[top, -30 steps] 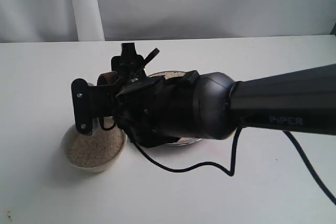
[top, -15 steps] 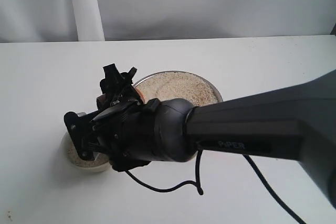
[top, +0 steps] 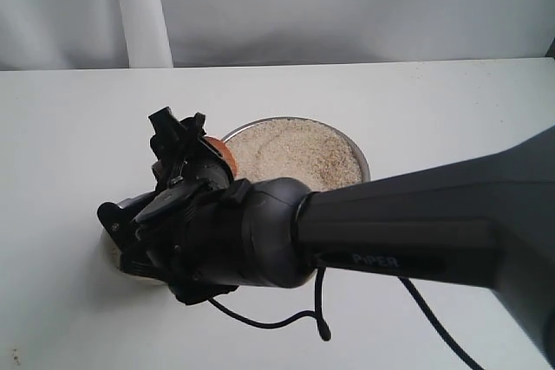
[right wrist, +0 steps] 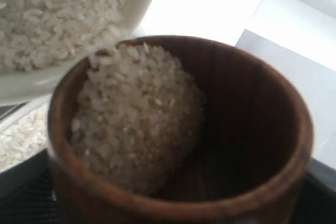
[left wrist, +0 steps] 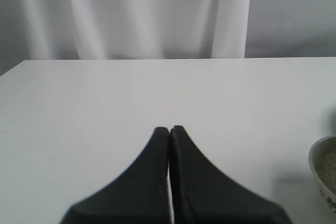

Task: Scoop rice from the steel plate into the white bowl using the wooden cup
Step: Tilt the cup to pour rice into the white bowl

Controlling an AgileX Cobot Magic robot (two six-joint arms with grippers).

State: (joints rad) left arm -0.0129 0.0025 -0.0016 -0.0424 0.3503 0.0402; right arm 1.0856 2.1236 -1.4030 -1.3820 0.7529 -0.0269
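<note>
My right gripper (top: 184, 146) is shut on the wooden cup (top: 218, 155), a reddish-brown cup held at the steel plate's left rim. In the right wrist view the wooden cup (right wrist: 252, 129) is tilted, with a mound of rice (right wrist: 136, 124) lying against one side of its dark inside. The white bowl (right wrist: 143, 4) sits just beyond the cup's lip and holds rice (right wrist: 52, 9). In the exterior view my wrist hides nearly all of the bowl. The steel plate (top: 354, 149) carries a wide layer of rice (top: 295, 155). My left gripper (left wrist: 169, 128) is shut and empty above bare table.
The black right arm (top: 416, 231) crosses the table from the right, its cable (top: 286, 318) looping on the white tabletop (top: 78, 127). A white post (top: 139, 10) and curtain stand behind. A bowl rim (left wrist: 317, 169) shows at the left wrist view's edge.
The right arm has turned the cup near the bowl, with hardly any shift of the gripper. The plate's rice is now uncovered and the bowl is hidden.
</note>
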